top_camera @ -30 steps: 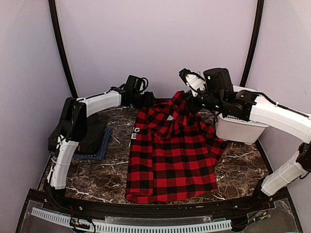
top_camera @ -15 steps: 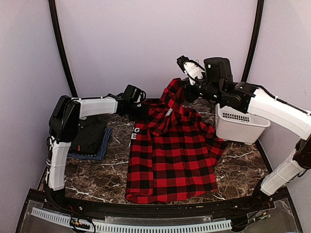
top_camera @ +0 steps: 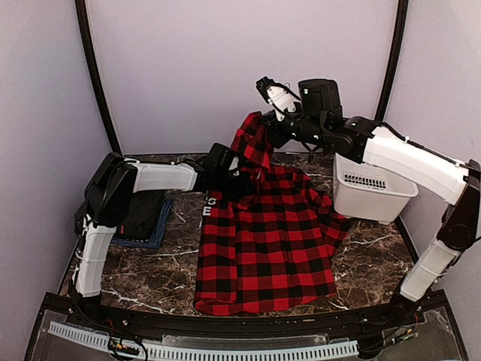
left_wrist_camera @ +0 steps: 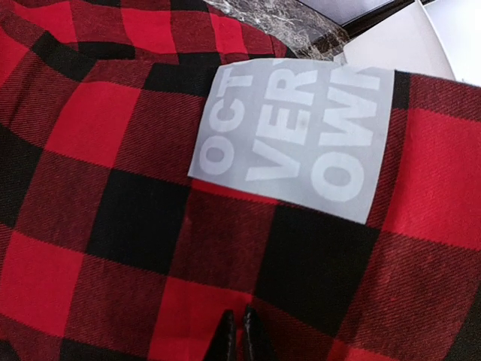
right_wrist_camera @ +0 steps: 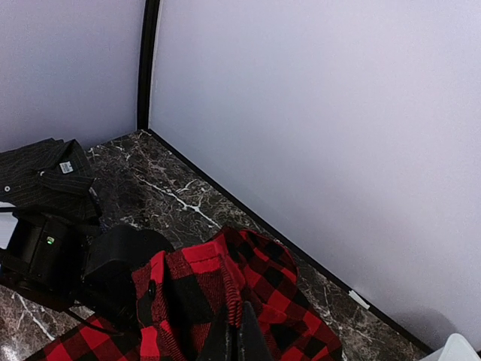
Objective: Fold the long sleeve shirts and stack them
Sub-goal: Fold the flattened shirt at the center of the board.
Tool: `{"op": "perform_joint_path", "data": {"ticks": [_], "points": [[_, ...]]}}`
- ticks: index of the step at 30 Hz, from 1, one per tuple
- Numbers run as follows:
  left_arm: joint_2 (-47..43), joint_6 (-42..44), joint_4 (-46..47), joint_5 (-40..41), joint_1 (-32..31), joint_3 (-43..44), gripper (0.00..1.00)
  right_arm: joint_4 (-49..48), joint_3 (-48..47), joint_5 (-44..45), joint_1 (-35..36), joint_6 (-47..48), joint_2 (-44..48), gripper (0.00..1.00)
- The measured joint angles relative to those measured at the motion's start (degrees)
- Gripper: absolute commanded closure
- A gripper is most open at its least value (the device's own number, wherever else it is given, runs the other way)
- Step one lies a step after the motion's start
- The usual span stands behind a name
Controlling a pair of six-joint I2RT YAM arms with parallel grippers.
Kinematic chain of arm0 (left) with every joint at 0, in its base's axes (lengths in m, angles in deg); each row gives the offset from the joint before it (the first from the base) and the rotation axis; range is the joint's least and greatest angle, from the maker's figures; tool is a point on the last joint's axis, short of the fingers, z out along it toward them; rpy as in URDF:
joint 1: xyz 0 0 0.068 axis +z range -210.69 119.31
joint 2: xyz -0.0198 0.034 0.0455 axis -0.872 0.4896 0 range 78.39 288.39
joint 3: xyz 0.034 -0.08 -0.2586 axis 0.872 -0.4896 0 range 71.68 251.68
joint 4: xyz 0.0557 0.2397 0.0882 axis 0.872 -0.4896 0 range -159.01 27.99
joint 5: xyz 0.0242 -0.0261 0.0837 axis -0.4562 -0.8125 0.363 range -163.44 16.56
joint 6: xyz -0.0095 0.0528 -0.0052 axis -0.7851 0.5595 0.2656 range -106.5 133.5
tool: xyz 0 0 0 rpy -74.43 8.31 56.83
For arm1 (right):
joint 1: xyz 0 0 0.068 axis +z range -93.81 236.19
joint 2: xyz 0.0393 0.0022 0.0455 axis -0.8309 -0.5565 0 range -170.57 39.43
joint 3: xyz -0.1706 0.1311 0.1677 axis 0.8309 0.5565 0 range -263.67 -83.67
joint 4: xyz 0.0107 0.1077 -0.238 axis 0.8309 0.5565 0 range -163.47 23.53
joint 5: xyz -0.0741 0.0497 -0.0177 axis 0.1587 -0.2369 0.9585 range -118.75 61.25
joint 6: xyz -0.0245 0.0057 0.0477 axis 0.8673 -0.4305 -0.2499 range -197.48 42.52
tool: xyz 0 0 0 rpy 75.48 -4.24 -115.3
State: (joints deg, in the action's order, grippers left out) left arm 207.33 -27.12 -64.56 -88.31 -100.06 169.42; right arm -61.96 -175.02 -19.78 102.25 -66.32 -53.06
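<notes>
The red-and-black checked shirt lies spread on the dark marble table, its lower hem toward the near edge. My right gripper is shut on a hemmed edge of the shirt and holds that part high above the table's far side. My left gripper is low over the shirt's upper part. Its fingertips are pinched together on the checked cloth, just below a grey patch with white block letters. A folded black shirt rests on a blue one at the left.
A white plastic basket stands at the right, under my right forearm. The lilac back wall is close behind the raised cloth. From the right wrist, the black shirt lies far left and my left arm's wrist sits beside the lifted cloth.
My right gripper has carried its piece of the shirt up and to the left. My left gripper has slid right onto the shirt and closed on it.
</notes>
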Motion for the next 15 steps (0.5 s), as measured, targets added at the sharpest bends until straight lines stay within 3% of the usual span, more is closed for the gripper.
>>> {"op": "perform_joint_path", "data": {"ticks": [15], "points": [[13.03, -7.69, 9.11, -4.35, 0.79, 10.10, 0.95, -0.81, 1.44, -9.09, 0.31, -6.10, -1.53, 1.00]]}}
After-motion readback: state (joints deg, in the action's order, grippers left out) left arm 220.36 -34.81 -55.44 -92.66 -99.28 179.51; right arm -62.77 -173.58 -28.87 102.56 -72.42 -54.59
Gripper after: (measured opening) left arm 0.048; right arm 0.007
